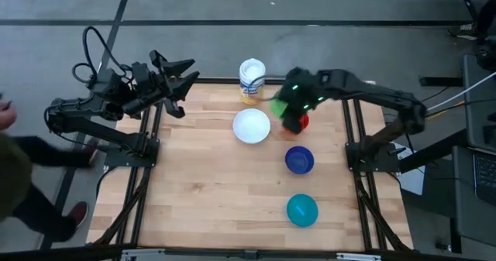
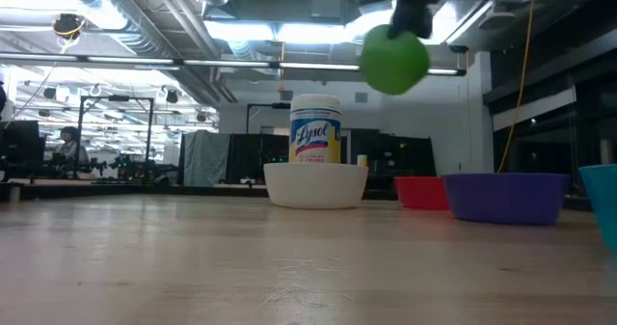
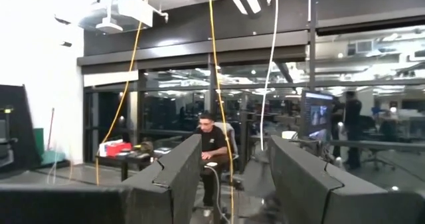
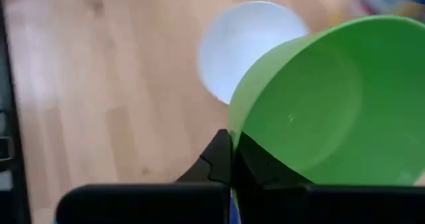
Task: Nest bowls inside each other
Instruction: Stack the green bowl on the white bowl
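Note:
My right gripper (image 4: 232, 154) is shut on a green bowl (image 4: 332, 98), which hangs high above the table's far middle (image 2: 393, 60). Below it the white bowl (image 1: 252, 125), red bowl (image 1: 298, 122), dark blue bowl (image 1: 299, 159) and teal bowl (image 1: 302, 210) stand on their bases on the wooden table, each apart from the others. In the right wrist view the white bowl (image 4: 242, 44) shows beyond the green one. My left gripper (image 1: 182, 77) waits open above the table's far left corner, holding nothing. My right gripper pinches the green bowl's wall at the rim (image 4: 234, 127), one finger inside the bowl and one outside. The fingers come slanting down from above. The bowl is lifted clear of the table and hangs tilted below the fingers.
A white-lidded cylindrical container (image 1: 252, 79) with a yellow label stands at the far edge, just behind the white bowl. The near left half of the table (image 1: 194, 191) is bare wood. A person's sleeve and shoe show beyond the table's left edge.

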